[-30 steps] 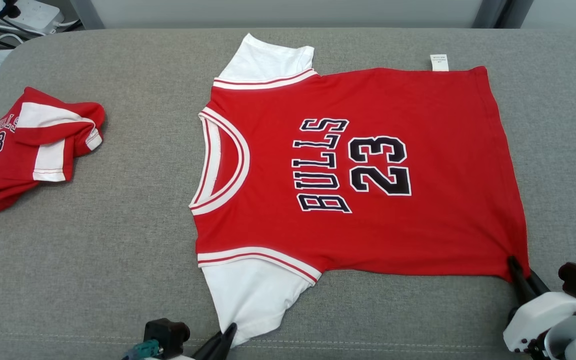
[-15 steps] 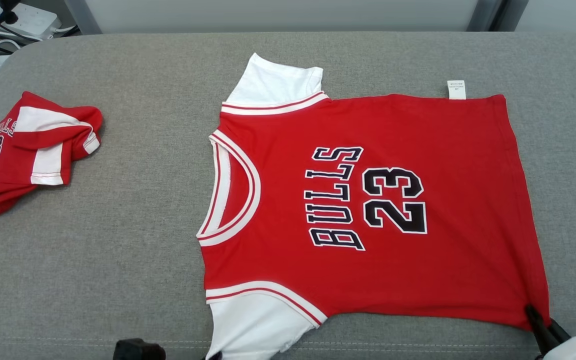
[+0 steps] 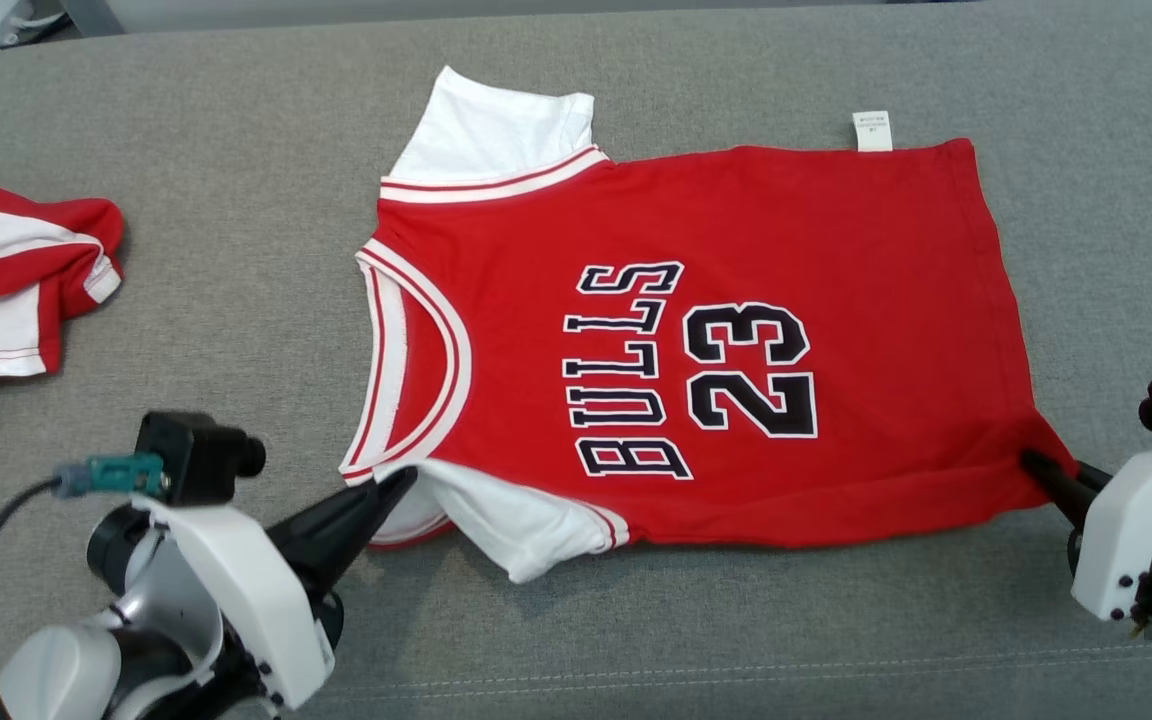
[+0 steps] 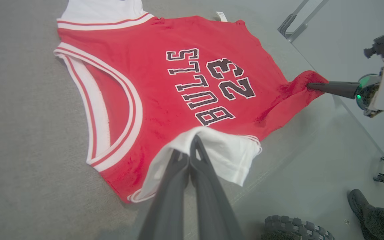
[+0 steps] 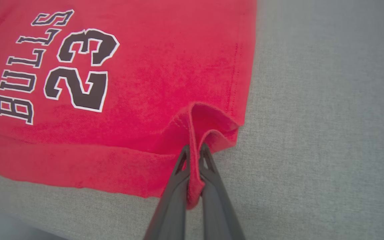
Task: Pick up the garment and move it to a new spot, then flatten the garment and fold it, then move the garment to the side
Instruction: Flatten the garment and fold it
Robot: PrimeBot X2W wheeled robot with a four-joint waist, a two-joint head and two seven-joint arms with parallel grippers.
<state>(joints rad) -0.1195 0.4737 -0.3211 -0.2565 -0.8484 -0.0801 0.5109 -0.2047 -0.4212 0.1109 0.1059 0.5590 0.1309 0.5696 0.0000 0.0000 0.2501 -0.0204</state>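
The left gripper (image 3: 401,485) is clamped shut on the near white sleeve (image 3: 516,525) of the jersey (image 3: 536,260). In the left wrist view its fingers (image 4: 192,146) meet on the sleeve's edge (image 4: 225,150), and the white cloth is doubled up over the red chest beside the "BULLS" print. The right gripper (image 3: 1031,462) is closed on the jersey's near hem corner. In its own wrist view the red cloth (image 5: 162,66) stands up in a narrow fold between the two fingers (image 5: 193,150) (the corner bunches up off the surface there). The left wrist view shows that same gripper (image 4: 308,85) with the hem corner pulled into a point.

The jersey (image 4: 152,83) lies print-up in the middle of the tabletop (image 3: 186,200), with its collar toward the left edge and its hem toward the right edge. Its far side lies flat, while the near side is drawn in between the two grips. The far sleeve (image 3: 486,130) is spread out toward the far edge, and a small white label (image 3: 873,130) sticks out at the far hem corner.

A second red-and-white jersey (image 3: 6,280) sits crumpled at the left edge, well apart from the first. The tabletop is covered in grey cloth, with a seam running along its near edge.
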